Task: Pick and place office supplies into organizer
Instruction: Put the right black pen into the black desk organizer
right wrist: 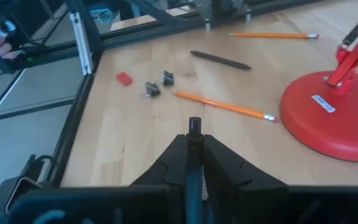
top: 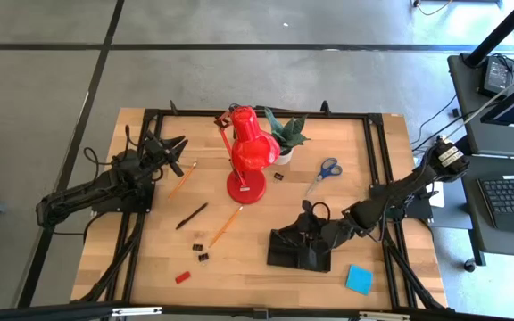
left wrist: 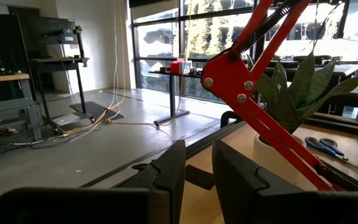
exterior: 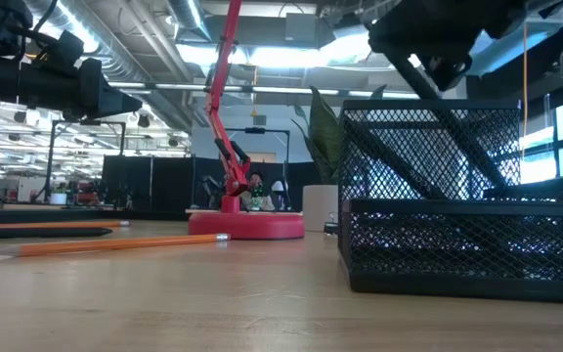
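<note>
My right gripper (top: 309, 232) hangs over the black mesh organizer (top: 300, 252), which stands near the table's front, and is shut on a black pen (right wrist: 194, 127). My left gripper (top: 177, 153) waits at the far left, level, with a narrow gap between its fingers (left wrist: 169, 171) and nothing in it. Loose on the wood lie two orange pencils (top: 226, 225) (top: 182, 181), another black pen (top: 191, 215), small black clips (top: 203, 251), a red block (top: 182, 277), blue-handled scissors (top: 327, 169) and a blue note pad (top: 359, 279). My right gripper pinches the black pen between its two fingers (right wrist: 176, 155). The pen lies along the fingers, and its round end (right wrist: 194, 124) sticks out just past the fingertips. The fingers slant downward from the table's right side. The fingers hide the rest of the pen.
A red desk lamp (top: 248, 152) stands at the table's middle on its round base (right wrist: 331, 118), with a potted plant (top: 286, 134) beside it at the far side. A black frame (top: 377, 160) borders the table. In the low view the organizer's mesh wall (exterior: 457, 196) fills the right.
</note>
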Controlling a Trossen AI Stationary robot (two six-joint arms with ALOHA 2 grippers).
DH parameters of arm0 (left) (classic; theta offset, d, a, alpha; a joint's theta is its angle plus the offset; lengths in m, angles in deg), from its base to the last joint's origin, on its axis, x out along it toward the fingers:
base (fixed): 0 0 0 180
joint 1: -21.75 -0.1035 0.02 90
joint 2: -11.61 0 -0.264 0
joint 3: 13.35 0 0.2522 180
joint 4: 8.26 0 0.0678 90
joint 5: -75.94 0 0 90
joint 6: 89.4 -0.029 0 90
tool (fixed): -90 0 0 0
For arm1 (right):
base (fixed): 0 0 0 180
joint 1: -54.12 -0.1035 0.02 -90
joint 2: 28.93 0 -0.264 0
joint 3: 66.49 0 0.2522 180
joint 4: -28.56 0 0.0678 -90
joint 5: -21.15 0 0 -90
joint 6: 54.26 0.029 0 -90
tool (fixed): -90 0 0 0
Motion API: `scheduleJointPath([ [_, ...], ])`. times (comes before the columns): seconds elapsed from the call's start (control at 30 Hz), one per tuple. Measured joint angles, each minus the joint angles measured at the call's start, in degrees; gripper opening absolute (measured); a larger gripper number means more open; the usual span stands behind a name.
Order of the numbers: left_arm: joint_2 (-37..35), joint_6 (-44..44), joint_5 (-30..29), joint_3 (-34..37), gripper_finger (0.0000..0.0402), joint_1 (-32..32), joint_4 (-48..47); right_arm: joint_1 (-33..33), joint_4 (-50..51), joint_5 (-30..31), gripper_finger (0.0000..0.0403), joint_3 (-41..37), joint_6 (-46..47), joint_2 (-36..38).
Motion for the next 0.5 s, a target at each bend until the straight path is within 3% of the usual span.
scheduleJointPath([
  [0.5,0.00,0.00,0.00,0.01,0.0074,0.01,0.01,-0.07,-0.74,0.02,0.0040,0.07,-1.19,-6.29],
])
